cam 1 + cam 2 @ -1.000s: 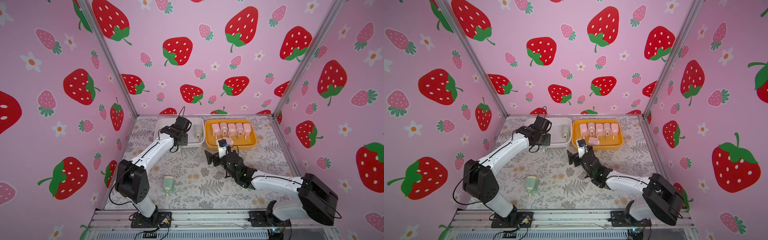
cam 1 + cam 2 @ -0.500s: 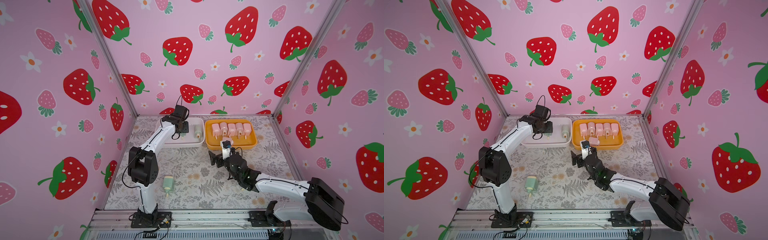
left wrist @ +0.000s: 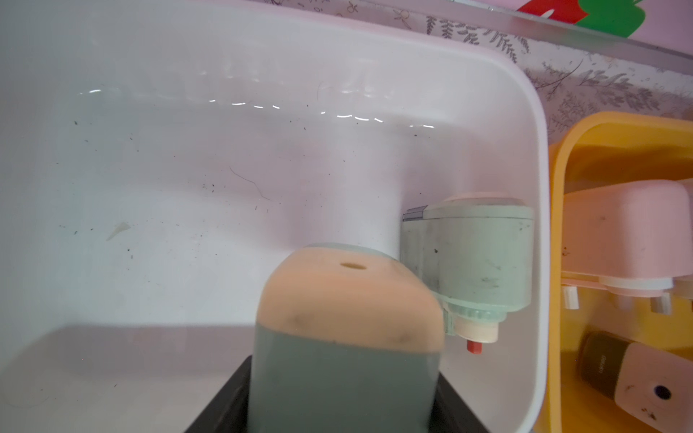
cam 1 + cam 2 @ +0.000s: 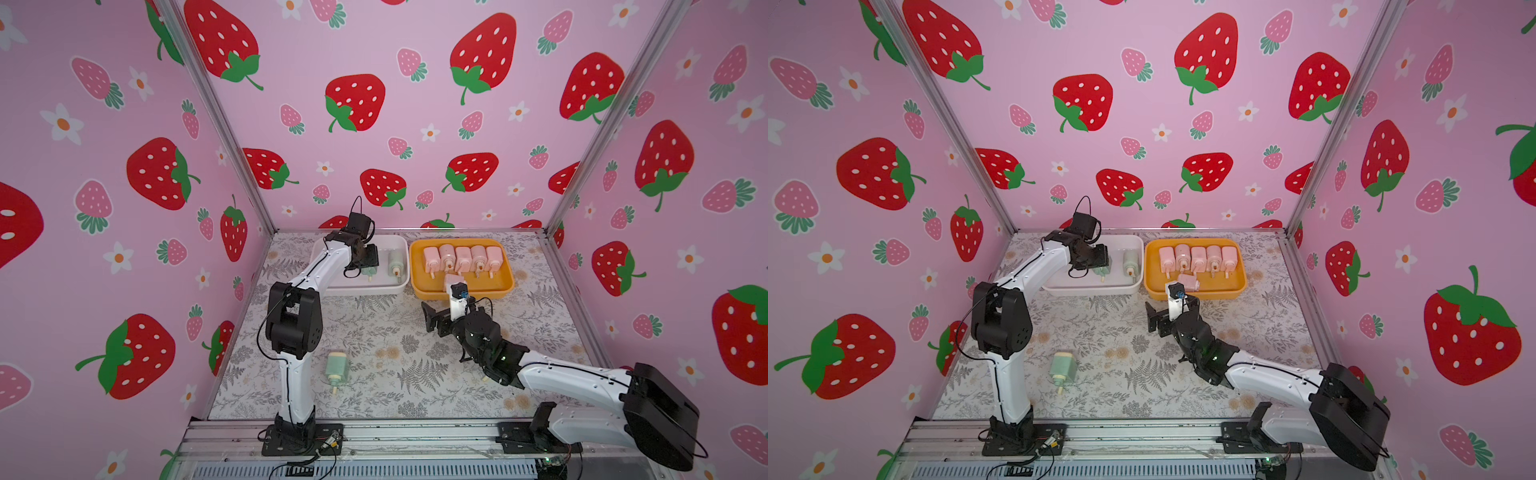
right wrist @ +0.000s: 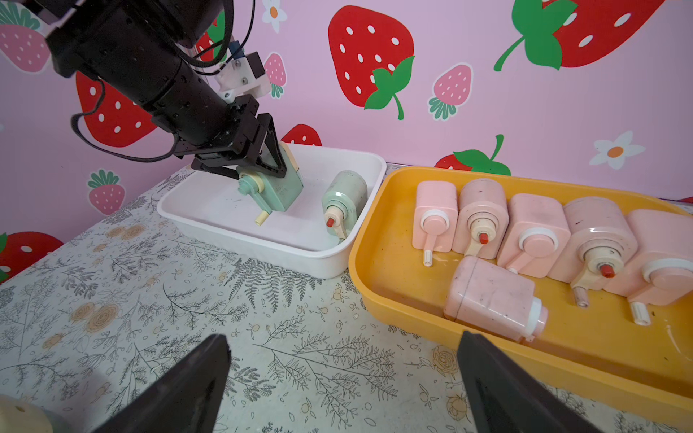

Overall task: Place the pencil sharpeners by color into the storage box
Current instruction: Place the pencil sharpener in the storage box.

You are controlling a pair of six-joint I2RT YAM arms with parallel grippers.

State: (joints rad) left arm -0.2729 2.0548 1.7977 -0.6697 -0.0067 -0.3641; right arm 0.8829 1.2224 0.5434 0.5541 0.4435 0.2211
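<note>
Inside the white plastic tray, top view, the left gripper clamps a tilted mint-green sharpener; a loose mint sharpener lies on the floral mat. Left wrist: the held one's matte cream end (one small hole) sits just beside a scuffed tray-mate. Right wrist: the right gripper gapes wide, empty, near six rounded pink sharpeners in the glossy yellow tray.

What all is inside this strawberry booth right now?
Pink sharpeners: six, pale pink, orange tray; five in a row, one lying in front.
Green sharpeners: three seen, mint; one lying in white tray, one on table, one gripped.
Orange tray: one, orange, table's far end.
White tray: one, white, beside it.
Table: one, grey floral cloth, under everything.
Left gripper: one, black, over white tray, shut on green sharpener.
Right gripper: one, black, open, near orange tray.
</note>
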